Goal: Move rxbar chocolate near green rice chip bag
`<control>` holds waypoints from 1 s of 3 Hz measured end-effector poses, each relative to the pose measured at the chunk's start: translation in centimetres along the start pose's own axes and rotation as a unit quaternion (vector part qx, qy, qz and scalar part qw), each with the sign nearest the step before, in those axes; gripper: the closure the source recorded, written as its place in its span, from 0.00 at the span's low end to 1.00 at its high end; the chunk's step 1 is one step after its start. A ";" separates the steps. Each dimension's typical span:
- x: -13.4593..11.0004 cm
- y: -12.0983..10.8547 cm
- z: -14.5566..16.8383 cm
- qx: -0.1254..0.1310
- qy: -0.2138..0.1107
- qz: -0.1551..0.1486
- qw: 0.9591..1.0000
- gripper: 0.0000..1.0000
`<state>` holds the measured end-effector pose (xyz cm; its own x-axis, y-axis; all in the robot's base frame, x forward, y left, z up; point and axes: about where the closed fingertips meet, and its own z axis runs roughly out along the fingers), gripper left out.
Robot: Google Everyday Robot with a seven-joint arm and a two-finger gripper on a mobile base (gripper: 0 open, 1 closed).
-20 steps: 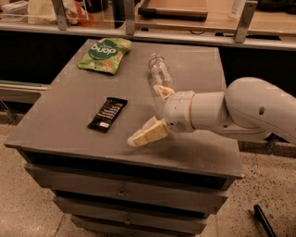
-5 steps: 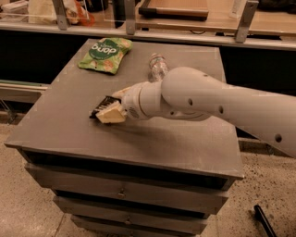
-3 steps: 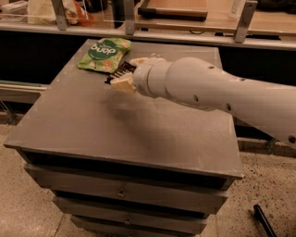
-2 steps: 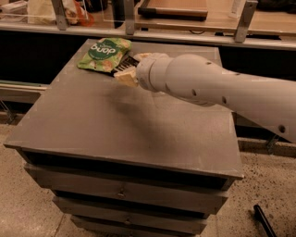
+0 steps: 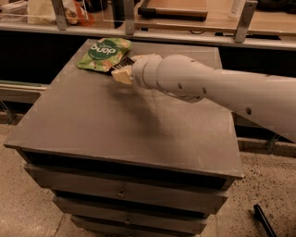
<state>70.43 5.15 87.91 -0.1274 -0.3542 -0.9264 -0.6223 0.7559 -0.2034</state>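
The green rice chip bag (image 5: 102, 52) lies flat at the far left of the grey table top (image 5: 115, 125). My gripper (image 5: 123, 68) is just right of the bag's near right corner, low over the table. It is shut on the rxbar chocolate (image 5: 123, 62), of which only a black end shows between the cream fingers (image 5: 121, 76), almost touching the bag's edge. My white arm (image 5: 217, 88) reaches in from the right.
The table is a cabinet with drawers (image 5: 125, 190) below. A counter with metal posts (image 5: 60, 14) runs behind it. A black object (image 5: 264, 221) lies on the floor at the lower right. The arm covers the table's far right part.
The gripper closed on the bar at the table's left middle, lifted it and carried it toward the far left, up to the green bag. The water bottle is now hidden behind the arm.
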 end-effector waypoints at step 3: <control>2.0 -0.2 3.6 0.015 0.019 -0.007 1.000 0.59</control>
<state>73.10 6.27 84.93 -0.1487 -0.3861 -0.9104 -0.6010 0.7664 -0.2268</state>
